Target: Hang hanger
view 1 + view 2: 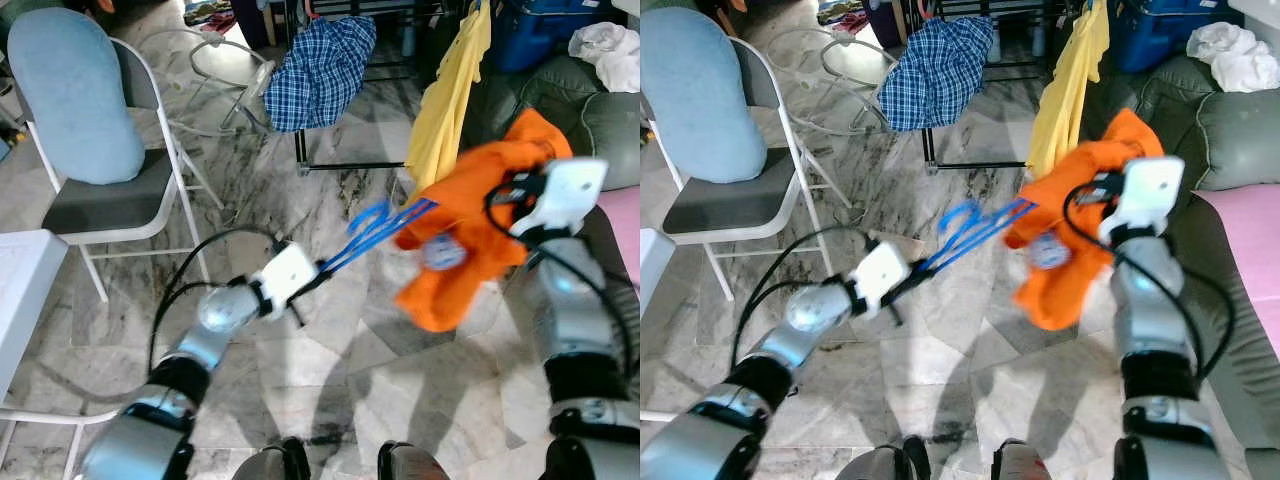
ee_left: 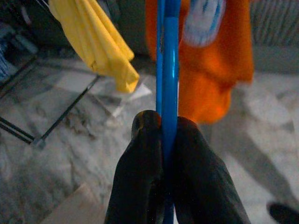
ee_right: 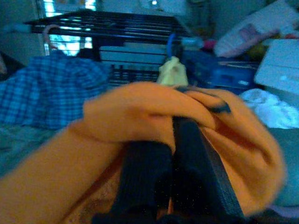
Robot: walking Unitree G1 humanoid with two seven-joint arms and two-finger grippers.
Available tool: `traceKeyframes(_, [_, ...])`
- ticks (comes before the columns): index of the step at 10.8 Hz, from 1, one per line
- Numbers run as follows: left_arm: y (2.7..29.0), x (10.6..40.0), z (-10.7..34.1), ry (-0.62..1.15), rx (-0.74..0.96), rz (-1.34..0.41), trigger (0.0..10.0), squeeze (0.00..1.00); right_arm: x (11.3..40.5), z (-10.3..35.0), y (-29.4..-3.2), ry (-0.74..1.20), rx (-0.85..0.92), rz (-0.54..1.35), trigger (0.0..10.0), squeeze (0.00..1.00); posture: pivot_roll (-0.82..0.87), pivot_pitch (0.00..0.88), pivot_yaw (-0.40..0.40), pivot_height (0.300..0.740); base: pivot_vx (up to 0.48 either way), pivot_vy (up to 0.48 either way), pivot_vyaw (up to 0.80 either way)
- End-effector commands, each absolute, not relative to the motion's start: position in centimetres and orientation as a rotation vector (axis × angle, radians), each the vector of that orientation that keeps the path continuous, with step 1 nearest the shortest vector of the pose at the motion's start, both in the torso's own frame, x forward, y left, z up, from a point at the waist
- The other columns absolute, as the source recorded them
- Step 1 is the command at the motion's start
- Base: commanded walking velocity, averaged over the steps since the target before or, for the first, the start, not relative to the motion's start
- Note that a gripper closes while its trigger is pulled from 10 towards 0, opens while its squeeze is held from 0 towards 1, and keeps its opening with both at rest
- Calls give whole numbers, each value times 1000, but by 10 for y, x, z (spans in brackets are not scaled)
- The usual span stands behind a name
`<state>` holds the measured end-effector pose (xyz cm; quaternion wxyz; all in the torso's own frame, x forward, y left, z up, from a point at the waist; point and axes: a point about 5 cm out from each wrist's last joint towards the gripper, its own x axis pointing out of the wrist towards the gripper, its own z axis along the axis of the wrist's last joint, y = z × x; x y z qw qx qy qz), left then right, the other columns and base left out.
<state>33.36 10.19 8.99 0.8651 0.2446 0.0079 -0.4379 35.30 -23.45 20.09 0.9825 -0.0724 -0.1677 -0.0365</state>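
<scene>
Item: blue hanger (image 1: 372, 232), stiff, light; our left hand (image 2: 164, 135) pinched its bar. Orange shirt (image 1: 470, 225), limp, at three o'clock; right hand (image 3: 174, 140) clamped its cloth.

Two grippers are counted: the left gripper (image 2: 163, 135) and the right gripper (image 3: 170, 140). Two blue hangers are seen. Three garments are counted: one orange shirt (image 1: 470, 225), one yellow shirt (image 1: 448, 100) and one blue plaid shirt (image 1: 322, 70). One white folding chair (image 1: 140, 215) is present, with one light blue cushion (image 1: 72, 95) on it. One black drying rack (image 3: 107, 21) is made out.
</scene>
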Motion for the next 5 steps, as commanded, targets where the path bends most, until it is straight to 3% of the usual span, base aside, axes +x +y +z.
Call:
traceKeyframes(1, [113, 327, 76, 81, 566, -922, 0, 0, 352, 226, -238, -425, -151, -110, 0, 0, -177, 181, 87, 740, 0, 0, 0])
traceKeyframes(5, [124, 311, 65, 47, 602, -983, 0, 0, 352, 230, -272, -377, -201, -305, 0, 0, -160, 187, 78, 740, 0, 0, 0])
